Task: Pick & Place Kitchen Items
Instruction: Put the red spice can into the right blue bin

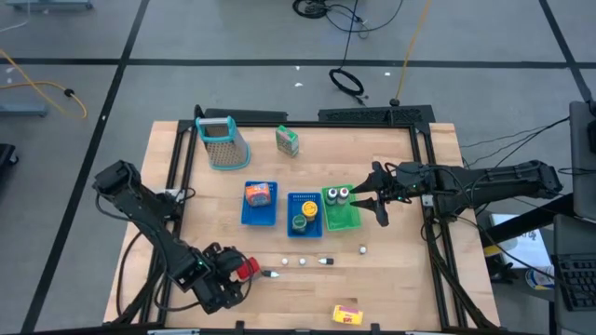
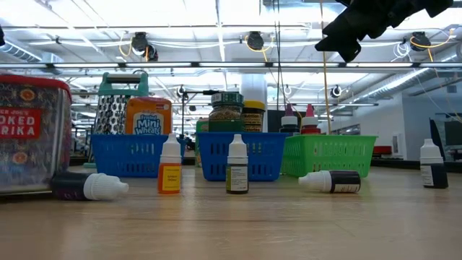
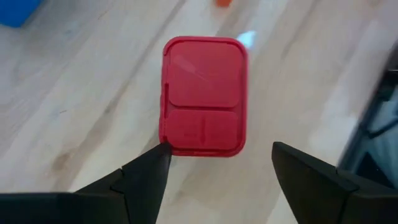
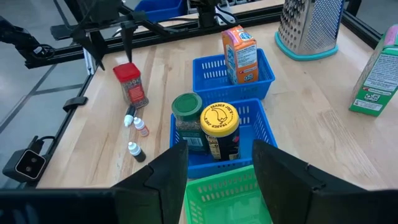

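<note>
The red can (image 3: 204, 93) stands upright on the table near the front left (image 1: 248, 268), its red lid up. My left gripper (image 3: 221, 155) hangs just above it, pointing steeply down, open, a finger off to either side of the lid; the right wrist view shows a fingertip reaching down to the lid. My right gripper (image 4: 217, 168) waits open over the green basket (image 1: 341, 207), nothing between its fingers. Several tiny bottles (image 1: 303, 261) stand or lie in a row on the table. A yellow box (image 1: 346, 314) lies near the front edge.
A blue basket (image 1: 260, 203) holds an orange packet, a second blue basket (image 1: 304, 214) holds two jars, and the green basket holds two small bottles. A metal grater (image 1: 222, 141) and a green carton (image 1: 287, 140) stand at the back. A dark frame (image 1: 177, 177) borders the table.
</note>
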